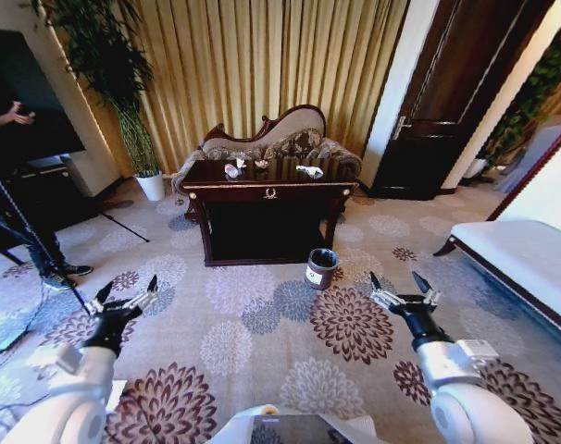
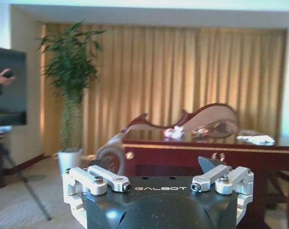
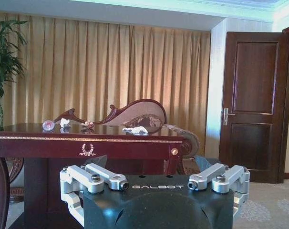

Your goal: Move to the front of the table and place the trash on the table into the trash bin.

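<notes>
- A carved-frame sofa (image 1: 271, 139) stands close behind the table (image 1: 267, 190), with gold curtains (image 1: 262, 65) along the wall beyond it
- A tall plant in a white pot (image 1: 151, 185) sits left of the table; a dark wooden door (image 1: 438, 120) is to the right, and a white bench (image 1: 530, 259) runs along the right edge of the room
- A tripod leg (image 1: 40, 250) slants across the floor at the far left, and a dark screen (image 1: 26, 92) hangs above it
- The floor is patterned carpet (image 1: 262, 324) with large flower medallions, open between the robot and the table
- The table is dark and glossy, with a gold laurel emblem (image 3: 87, 149) on its front drawer
- The trash (image 1: 308, 171) lies on the tabletop: white crumpled scraps, one toward the right, others (image 1: 234, 168) toward the left
- The trash bin (image 1: 321, 268) stands on the carpet just beside the table's front right leg
- The left gripper (image 1: 125, 298) is held level above table height, fingers spread apart, well short of the table
- The right gripper (image 1: 403, 294) is held the same way on the other side, fingers apart, nearer the bin than the left one but well apart from it, and far from the trash
</notes>
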Tool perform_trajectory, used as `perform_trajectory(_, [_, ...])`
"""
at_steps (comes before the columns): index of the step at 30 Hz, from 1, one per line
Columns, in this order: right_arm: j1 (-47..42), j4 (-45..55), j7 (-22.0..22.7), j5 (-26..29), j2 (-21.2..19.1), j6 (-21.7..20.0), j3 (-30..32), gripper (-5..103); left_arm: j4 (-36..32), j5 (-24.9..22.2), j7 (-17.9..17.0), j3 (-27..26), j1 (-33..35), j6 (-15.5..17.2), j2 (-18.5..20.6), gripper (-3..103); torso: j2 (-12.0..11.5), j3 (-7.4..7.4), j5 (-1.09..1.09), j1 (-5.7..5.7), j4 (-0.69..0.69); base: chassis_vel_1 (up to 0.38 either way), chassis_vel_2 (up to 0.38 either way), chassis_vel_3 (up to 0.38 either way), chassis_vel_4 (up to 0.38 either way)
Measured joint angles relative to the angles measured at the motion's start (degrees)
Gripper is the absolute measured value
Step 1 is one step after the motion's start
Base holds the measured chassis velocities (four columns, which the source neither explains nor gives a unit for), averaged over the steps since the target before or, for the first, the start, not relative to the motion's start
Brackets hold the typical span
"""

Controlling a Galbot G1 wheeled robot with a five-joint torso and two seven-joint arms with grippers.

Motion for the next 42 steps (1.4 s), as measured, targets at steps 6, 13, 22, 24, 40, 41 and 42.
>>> perform_trajectory(6, [0.48,-0.02,0.01,0.01,0.18,0.0,-0.44,100,0.0,1.1,3.36,0.19,0.29,-1.51,0.01,100,0.0,0.0,0.0,0.0,0.0,0.0,0.0,0.0,0.0])
perform_trajectory(13, [0.6,0.14,-0.01,0.25,0.42,0.05,-0.54,100,0.0,2.4,4.63,0.34,0.59,-2.87,-0.04,100,0.0,0.0,0.0,0.0,0.0,0.0,0.0,0.0,0.0])
perform_trajectory(22, [0.62,0.3,-0.02,0.68,0.59,0.02,-0.6,100,0.0,2.4,2.95,0.42,1.17,-2.28,-0.42,100,0.0,-0.01,0.0,0.0,0.0,0.0,0.0,0.0,0.0])
perform_trajectory(24, [0.62,0.36,-0.03,0.72,0.59,-0.02,-0.61,100,0.01,2.4,2.09,0.41,1.23,-1.69,-0.64,100,0.0,-0.01,0.0,0.0,0.0,0.0,0.0,0.0,0.0])
perform_trajectory(40, [0.98,-0.01,-0.24,1.53,0.08,-0.29,-0.66,100,0.05,2.77,2.02,0.31,1.87,-2.27,-1.12,100,0.0,-0.01,0.0,-0.01,0.0,-0.003,0.003,0.003,-0.004])
perform_trajectory(41, [0.97,-0.02,-0.25,1.53,0.06,-0.28,-0.68,100,0.06,2.79,2.05,0.31,1.87,-2.45,-1.13,100,0.0,-0.01,0.0,-0.01,0.0,-0.047,0.057,0.048,-0.067])
perform_trajectory(42, [0.97,-0.02,-0.25,1.53,0.06,-0.28,-0.68,100,0.06,2.79,2.05,0.31,1.87,-2.45,-1.13,100,0.0,-0.01,0.0,-0.01,0.0,-0.047,0.057,0.048,-0.067])
